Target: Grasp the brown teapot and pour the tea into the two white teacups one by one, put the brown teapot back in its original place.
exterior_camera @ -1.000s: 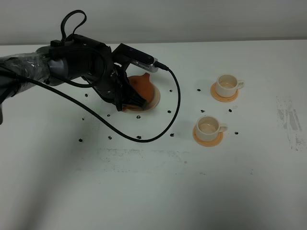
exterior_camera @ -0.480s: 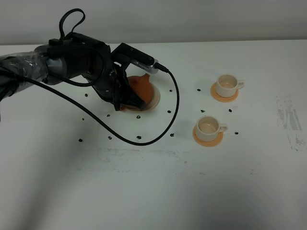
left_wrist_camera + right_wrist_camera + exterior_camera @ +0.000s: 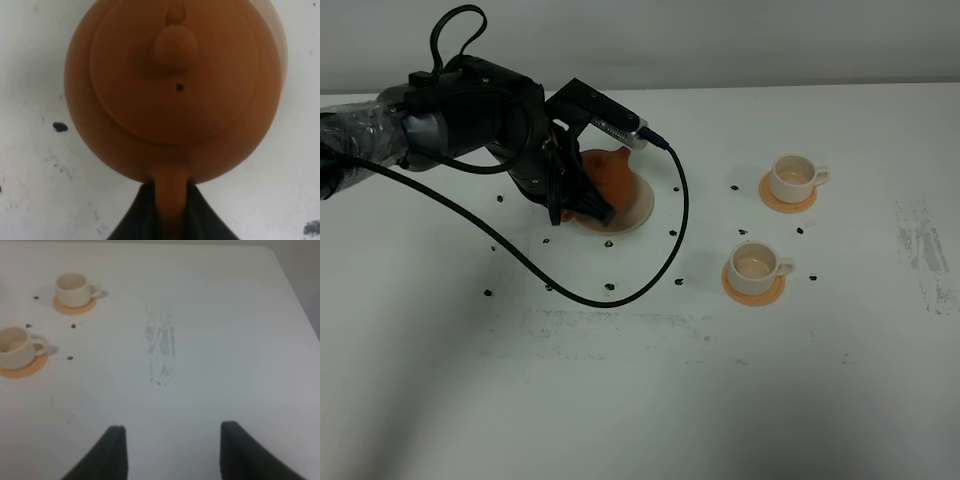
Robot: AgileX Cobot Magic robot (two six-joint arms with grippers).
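Note:
The brown teapot [image 3: 611,178] is over the left part of the cream saucer [image 3: 638,208], its lid on. In the left wrist view the teapot [image 3: 175,85] fills the frame. My left gripper [image 3: 578,206] [image 3: 170,192] is shut on its loop handle, one dark finger on each side. The two white teacups [image 3: 792,177] [image 3: 757,264] stand on orange coasters to the right, also in the right wrist view [image 3: 72,288] [image 3: 12,346]. No dark tea shows in them. My right gripper [image 3: 172,455] is open and empty over bare table, out of the exterior view.
A black cable [image 3: 672,235] loops from the left arm across the table in front of the saucer. Small black specks dot the table around the saucer and cups. A grey scuff patch [image 3: 923,245] marks the table's right side.
My left arm has shifted slightly left and up with the teapot in its grip, and more of the saucer's right side now shows. The cups have not moved.

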